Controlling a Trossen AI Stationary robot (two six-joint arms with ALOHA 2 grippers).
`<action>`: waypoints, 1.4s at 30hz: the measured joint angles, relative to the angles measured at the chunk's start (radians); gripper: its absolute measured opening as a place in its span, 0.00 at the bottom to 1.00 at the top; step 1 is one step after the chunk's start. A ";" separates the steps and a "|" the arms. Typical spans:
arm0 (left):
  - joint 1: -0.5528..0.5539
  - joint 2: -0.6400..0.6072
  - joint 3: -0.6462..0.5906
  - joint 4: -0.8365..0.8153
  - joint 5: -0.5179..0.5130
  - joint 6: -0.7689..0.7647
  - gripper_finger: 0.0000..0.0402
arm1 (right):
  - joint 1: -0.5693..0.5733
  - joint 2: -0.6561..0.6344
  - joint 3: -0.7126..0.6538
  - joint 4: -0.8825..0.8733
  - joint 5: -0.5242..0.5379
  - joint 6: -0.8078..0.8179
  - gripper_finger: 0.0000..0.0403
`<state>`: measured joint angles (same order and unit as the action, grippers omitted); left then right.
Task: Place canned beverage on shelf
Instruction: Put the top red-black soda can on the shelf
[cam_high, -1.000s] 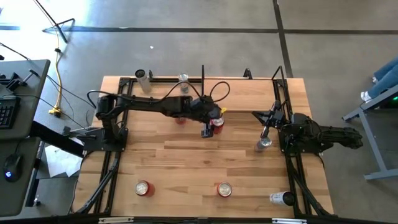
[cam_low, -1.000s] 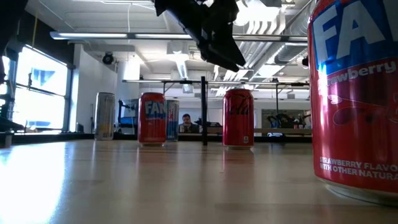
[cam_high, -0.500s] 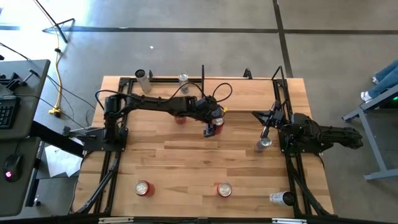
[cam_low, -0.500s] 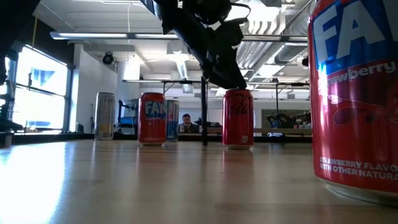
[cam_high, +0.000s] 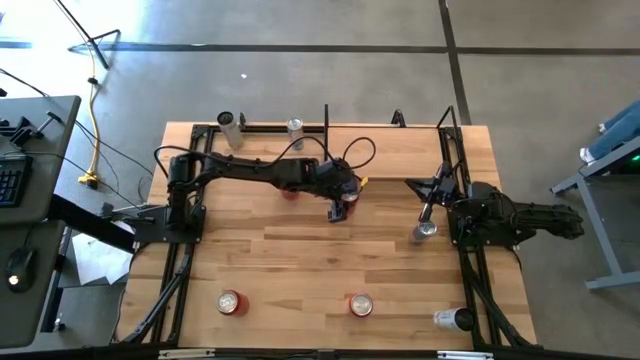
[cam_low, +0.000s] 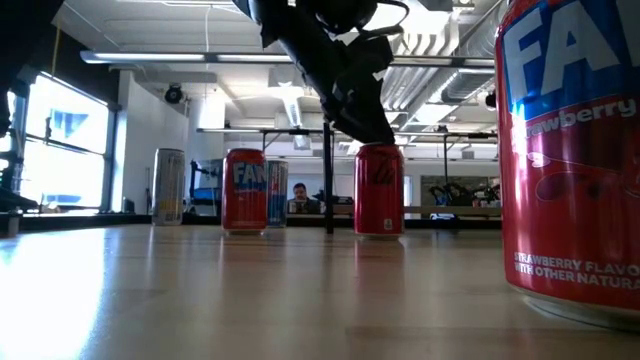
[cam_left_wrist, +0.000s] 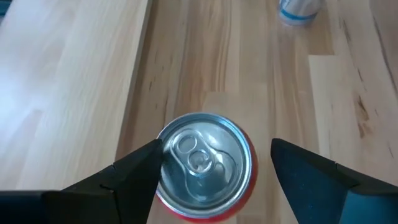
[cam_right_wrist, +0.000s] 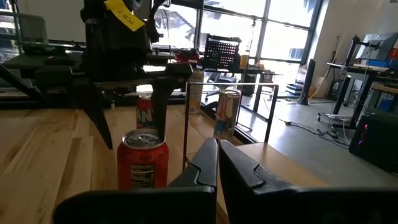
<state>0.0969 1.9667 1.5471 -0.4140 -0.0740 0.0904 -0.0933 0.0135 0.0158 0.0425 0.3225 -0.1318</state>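
A red can (cam_left_wrist: 205, 163) stands upright on the wooden table (cam_high: 300, 260), and it also shows in the low view (cam_low: 379, 195). My left gripper (cam_left_wrist: 214, 149) is open right above it, one finger on each side of the can's top, and shows in the high view (cam_high: 340, 205). My right gripper (cam_right_wrist: 217, 152) is shut and empty at the table's right (cam_high: 415, 185). The shelf (cam_high: 385, 150), a pale panel between thin black bars, lies at the far edge. My left gripper comes at the red can from above, pointing down. One finger (cam_left_wrist: 146, 162) lies right beside the can's top rim (cam_left_wrist: 163, 144), and I cannot tell whether it touches. The other finger (cam_left_wrist: 292, 162) stands clear of the can.
A red Fanta can (cam_high: 290, 191) stands just left of the gripper. Two silver cans (cam_high: 295, 127) (cam_high: 228, 120) stand at the far edge, and one (cam_high: 424, 232) stands by the right arm. Two red cans (cam_high: 230, 302) (cam_high: 360, 305) and a lying can (cam_high: 452, 319) are near the front.
My left gripper has gone down onto the level of the red can's top, its fingers still open. The can has shifted slightly.
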 joint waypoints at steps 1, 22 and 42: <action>-0.002 0.000 0.007 -0.002 -0.003 0.000 0.73 | 0.000 0.000 0.000 0.000 0.000 0.000 0.00; 0.017 0.010 0.011 -0.004 -0.031 -0.060 0.73 | 0.000 0.000 0.000 0.000 0.000 -0.002 0.00; 0.008 0.009 0.011 -0.022 -0.032 -0.030 0.73 | 0.000 0.000 0.000 0.000 0.000 0.000 0.00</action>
<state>0.1044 1.9759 1.5585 -0.4365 -0.1058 0.0601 -0.0936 0.0139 0.0158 0.0425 0.3225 -0.1318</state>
